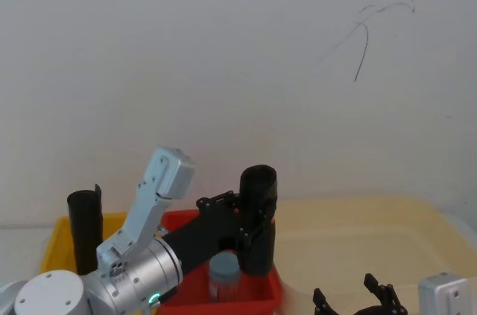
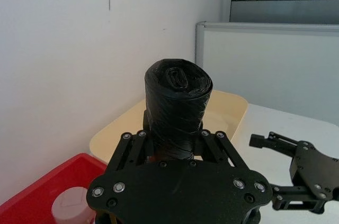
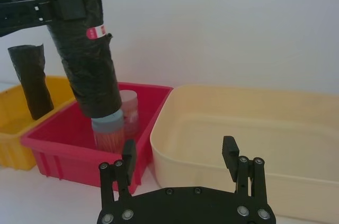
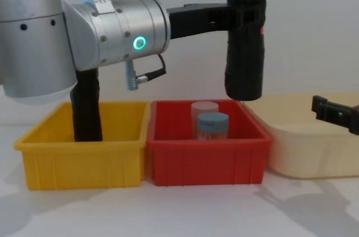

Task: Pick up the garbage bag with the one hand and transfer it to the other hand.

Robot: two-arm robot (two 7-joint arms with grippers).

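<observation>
Yellow bin [image 4: 78,167], red bin [image 4: 205,164] holding a blue-lidded jar [image 4: 213,128], and cream tub [image 4: 297,153] stand abreast.

You have the black, crinkled, rolled garbage bag [image 4: 244,63] upright above the red bin [image 4: 205,161], clamped near its top by the left gripper [image 4: 245,15]; the right gripper [image 3: 179,154] stands spread, apart from it.

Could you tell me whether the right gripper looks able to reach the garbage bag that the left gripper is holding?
Probably yes. The left gripper holds the garbage bag upright above the red bin, its lower half bare. The right gripper is open by the beige tub, with nothing between them.
</observation>
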